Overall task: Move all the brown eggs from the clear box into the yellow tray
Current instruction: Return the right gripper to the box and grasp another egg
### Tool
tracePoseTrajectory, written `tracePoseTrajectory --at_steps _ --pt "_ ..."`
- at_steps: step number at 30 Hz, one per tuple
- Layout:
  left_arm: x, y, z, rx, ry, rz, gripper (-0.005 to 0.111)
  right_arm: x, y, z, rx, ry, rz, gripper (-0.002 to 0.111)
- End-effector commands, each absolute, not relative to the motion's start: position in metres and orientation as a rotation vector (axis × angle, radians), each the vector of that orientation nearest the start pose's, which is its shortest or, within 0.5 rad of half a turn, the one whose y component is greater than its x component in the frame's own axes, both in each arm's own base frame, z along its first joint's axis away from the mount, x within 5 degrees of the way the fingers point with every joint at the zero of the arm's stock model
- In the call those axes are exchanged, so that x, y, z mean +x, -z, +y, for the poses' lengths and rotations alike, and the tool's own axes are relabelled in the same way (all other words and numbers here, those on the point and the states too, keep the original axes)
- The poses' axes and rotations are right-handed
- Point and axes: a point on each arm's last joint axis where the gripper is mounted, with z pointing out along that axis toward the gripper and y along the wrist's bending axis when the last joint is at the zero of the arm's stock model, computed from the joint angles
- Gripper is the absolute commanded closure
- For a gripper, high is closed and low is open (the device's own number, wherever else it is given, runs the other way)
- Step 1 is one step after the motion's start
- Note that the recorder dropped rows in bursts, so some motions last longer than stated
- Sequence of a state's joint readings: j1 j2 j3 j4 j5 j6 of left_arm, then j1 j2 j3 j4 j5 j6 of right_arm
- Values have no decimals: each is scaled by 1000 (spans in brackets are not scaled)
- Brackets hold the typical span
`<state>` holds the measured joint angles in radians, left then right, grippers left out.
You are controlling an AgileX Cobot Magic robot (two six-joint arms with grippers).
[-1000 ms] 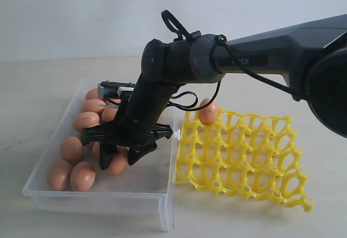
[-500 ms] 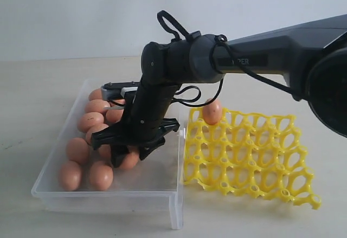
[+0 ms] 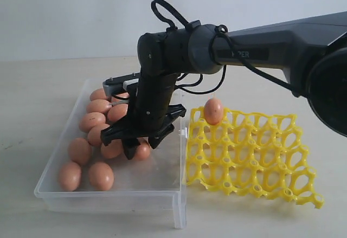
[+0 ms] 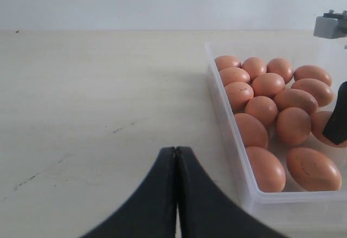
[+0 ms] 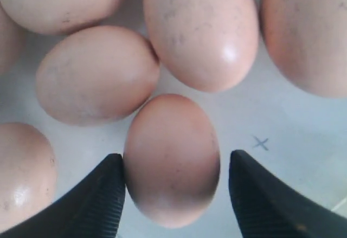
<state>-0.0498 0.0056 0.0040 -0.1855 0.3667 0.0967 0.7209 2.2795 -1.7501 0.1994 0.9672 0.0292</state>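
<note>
The right gripper (image 3: pixel 142 148) hangs low inside the clear box (image 3: pixel 108 195), its jaws spread wide and straddling a target egg (image 5: pixel 171 159) that lies on the box floor at the edge of the cluster. Nothing is pinched yet. Seen from its own camera, one finger (image 5: pixel 103 200) looks to be touching the shell or all but touching it, while the other stands a little off, so the tool sits slightly to one side. The rest of the brown eggs (image 4: pixel 262 109), a dozen or so, are packed along the side of the box away from the yellow tray (image 3: pixel 255 162), where a lone egg (image 3: pixel 213 111) already stands in a corner cup. The left gripper (image 4: pixel 176 194) is pressed together over the bare table (image 4: pixel 97 113) just beside the box, out of the way. To my eye the grab wants a small shift first, so both pads meet the egg's widest part together. Otherwise the nearer finger will likely roll it. Then a soft squeeze, only firm enough to carry. Neighbouring eggs lie close by, so I'd lift straight up before swinging toward the tray.
</note>
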Motion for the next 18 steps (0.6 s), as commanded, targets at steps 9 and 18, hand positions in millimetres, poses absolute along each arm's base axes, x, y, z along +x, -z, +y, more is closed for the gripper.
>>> tracePoseTrajectory --at_steps 9,18 --pt "53 -181 -9 20 149 1842 107 348 -150 318 -935 -283 2854 43" --pt "53 -181 -9 20 149 1842 107 349 -149 319 -1070 -250 2783 43"
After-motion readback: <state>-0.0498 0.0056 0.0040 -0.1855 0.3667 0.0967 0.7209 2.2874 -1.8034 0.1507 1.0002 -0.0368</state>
